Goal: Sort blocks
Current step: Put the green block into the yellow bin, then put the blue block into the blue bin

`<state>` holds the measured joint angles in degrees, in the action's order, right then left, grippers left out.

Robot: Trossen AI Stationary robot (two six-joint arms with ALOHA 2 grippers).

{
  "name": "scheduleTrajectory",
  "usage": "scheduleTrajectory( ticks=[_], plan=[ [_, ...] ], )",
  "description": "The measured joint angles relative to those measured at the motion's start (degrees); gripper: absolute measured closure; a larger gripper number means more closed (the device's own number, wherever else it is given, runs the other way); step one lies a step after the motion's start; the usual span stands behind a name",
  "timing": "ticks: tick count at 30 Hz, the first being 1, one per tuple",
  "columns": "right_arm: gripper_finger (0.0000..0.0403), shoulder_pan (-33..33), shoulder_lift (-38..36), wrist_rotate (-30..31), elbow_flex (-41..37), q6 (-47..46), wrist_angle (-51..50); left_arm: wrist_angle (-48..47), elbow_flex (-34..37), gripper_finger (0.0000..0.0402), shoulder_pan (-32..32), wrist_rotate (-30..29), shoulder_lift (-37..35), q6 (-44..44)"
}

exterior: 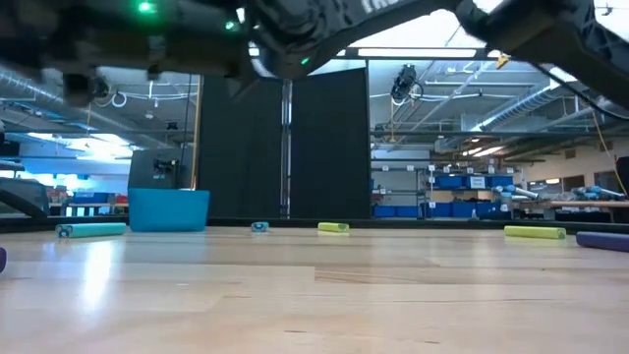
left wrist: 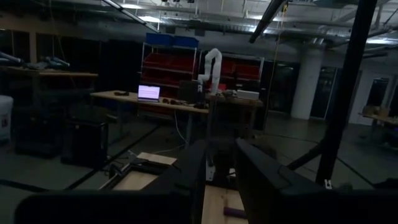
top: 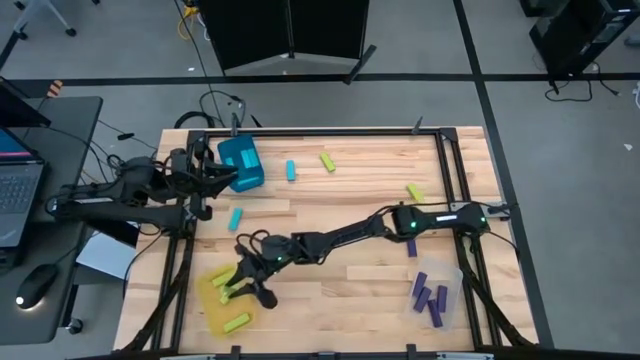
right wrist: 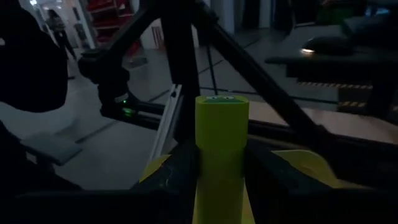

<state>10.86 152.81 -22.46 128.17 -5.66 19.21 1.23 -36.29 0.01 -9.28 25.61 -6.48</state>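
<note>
My right gripper point(top: 243, 285) reaches across the table to the yellow bin point(top: 212, 305) at the near left and is shut on a lime block point(right wrist: 221, 143). More lime blocks point(top: 236, 322) lie in that bin. My left gripper point(top: 212, 172) hovers beside the teal bin point(top: 240, 162) at the far left, its fingers a little apart and empty. Cyan blocks point(top: 291, 170) point(top: 236, 218), lime blocks point(top: 327, 160) point(top: 415, 191) and a purple block point(top: 412, 247) lie loose on the table. Several purple blocks point(top: 430, 297) lie in the clear bin. My right gripper pinches the lime block's two long sides point(right wrist: 205, 180) between its two fingers. The block lies along the fingers and its free end point(right wrist: 222, 102) sticks out past their tips. The fingers come from the table's right side, over the yellow bin; the block's back end is hidden.
The black frame rails run along the table's left point(top: 180, 260) and right point(top: 462, 200) sides. The middle of the wooden table point(top: 340, 290) holds only scattered blocks. A laptop and a mouse lie on a side desk point(top: 40, 200) to the left.
</note>
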Motion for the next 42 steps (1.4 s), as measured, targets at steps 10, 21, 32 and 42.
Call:
scheduleTrajectory(
  ticks=[10, 21, 32, 42],
  plan=[
    [0.0231, 0.4, 5.0, -0.4, 6.4, -2.2, -3.6, 0.1, 0.0, 0.0312, 0.0, 0.0, 0.0, -1.1],
    [0.0108, -0.9, 3.8, -1.2, 6.8, -0.5, -5.2, 0.1, 0.0, 0.0312, 0.0, -0.4, 0.0, -1.4],
    [0.0145, -2.5, -6.6, 10.2, 1.3, 10.9, -13.9, 0.1, 0.1, 0.0312, 0.0, -0.7, 0.0, -2.8],
    [0.0196, -5.9, -30.2, 24.1, -39.9, 10.4, 3.7, -3.9, 0.1, 0.0312, 0.0, -5.1, 0.7, -2.7]
  ],
)
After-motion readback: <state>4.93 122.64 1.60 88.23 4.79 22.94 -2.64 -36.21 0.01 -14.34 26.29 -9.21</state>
